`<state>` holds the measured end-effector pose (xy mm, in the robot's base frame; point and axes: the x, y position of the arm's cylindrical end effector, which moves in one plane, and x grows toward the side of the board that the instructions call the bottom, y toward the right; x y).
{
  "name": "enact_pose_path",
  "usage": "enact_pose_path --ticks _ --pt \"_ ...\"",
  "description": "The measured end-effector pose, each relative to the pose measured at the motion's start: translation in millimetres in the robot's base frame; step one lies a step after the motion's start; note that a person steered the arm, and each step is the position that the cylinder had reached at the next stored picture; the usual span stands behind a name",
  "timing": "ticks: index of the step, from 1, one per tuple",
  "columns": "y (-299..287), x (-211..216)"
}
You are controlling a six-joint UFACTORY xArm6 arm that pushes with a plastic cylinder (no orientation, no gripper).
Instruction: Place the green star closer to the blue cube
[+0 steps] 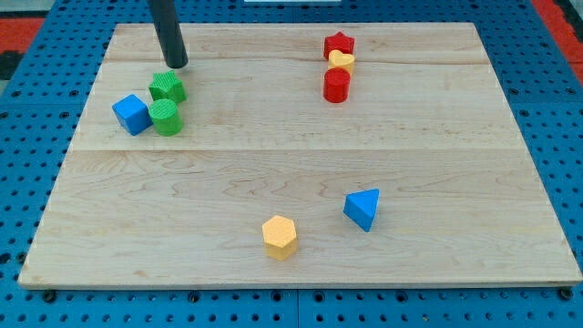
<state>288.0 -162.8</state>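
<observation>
Hovering just behind green star [168, 87]: my tip [175, 66]

Bright, even light falls on my tabletop [291, 155], and the pale wood shows its grain clearly with no harsh glare. Shadows are soft and short: the yellow hexagonal block [280, 237] and the blue triangular block [363, 209] each cast a faint smudge right at their base. Focus is sharp across the view. The tabletop's edges splay outward toward the view's bottom.
</observation>
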Motion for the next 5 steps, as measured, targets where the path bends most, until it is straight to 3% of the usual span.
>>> enact_pose_path --ticks 2,5 --pt "-22.2 29.2" --pt "2.3 12.5"
